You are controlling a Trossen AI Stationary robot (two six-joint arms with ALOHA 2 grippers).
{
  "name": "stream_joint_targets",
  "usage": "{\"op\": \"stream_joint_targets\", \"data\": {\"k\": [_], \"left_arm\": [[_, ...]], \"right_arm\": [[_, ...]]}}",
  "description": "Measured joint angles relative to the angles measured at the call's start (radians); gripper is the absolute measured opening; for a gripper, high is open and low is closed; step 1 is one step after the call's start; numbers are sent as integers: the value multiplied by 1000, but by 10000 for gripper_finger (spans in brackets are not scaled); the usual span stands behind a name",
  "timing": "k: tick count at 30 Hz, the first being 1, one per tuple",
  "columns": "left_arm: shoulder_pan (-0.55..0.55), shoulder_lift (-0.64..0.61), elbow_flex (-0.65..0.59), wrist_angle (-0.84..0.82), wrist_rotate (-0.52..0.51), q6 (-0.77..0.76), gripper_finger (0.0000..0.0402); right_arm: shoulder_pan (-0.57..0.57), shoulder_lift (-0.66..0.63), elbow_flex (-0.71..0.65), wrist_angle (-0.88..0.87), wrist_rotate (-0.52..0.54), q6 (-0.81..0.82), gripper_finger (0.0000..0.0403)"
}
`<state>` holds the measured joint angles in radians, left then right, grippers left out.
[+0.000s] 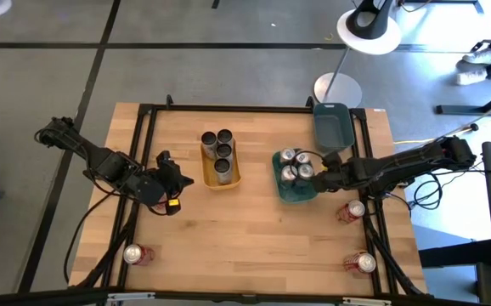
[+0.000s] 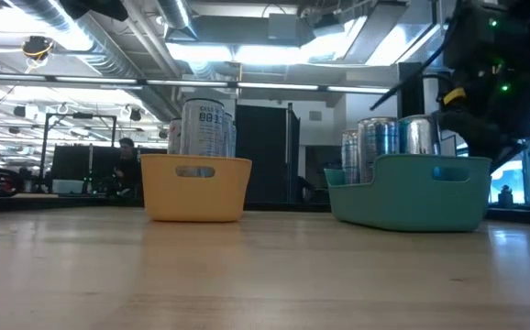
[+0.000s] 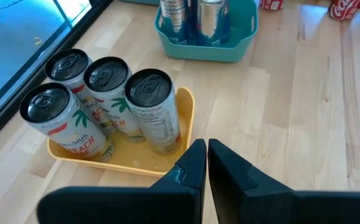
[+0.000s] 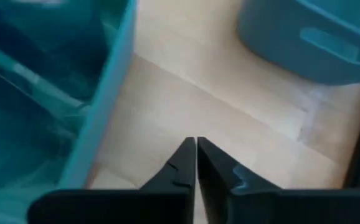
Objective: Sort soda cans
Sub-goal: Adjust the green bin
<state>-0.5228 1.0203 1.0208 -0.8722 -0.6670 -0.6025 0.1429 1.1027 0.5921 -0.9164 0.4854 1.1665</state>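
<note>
Right tool (image 1: 323, 177) sits low on my tabletop (image 1: 254, 229) just beside the teal tray (image 1: 294, 192), with its two fingers pressed together and nothing between them. My left tool (image 1: 184, 181) waits near the yellow tray (image 1: 221, 180), and I see its fingers together and empty too. I count four dark-topped cans (image 1: 218, 153) standing in the yellow tray, a bunch of silver cans (image 1: 296, 165) standing in the teal tray, four red cans (image 1: 352, 211) lying out on the bare wood, and a grey-blue tray (image 1: 333, 124) at the back.
</note>
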Motion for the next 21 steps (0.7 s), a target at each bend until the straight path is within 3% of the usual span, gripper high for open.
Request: {"op": "stream_joint_targets", "data": {"k": [4,10,21], "left_arm": [[0,0,0,0,0,0,11],[0,0,0,0,-3,5,11],[0,0,0,-1,-4,7,11]], "right_arm": [[1,0,-17,44,-15,-29,7],[1,0,-48,249,-86,-126,8],[0,49,-117,492,-56,-118,2]]}}
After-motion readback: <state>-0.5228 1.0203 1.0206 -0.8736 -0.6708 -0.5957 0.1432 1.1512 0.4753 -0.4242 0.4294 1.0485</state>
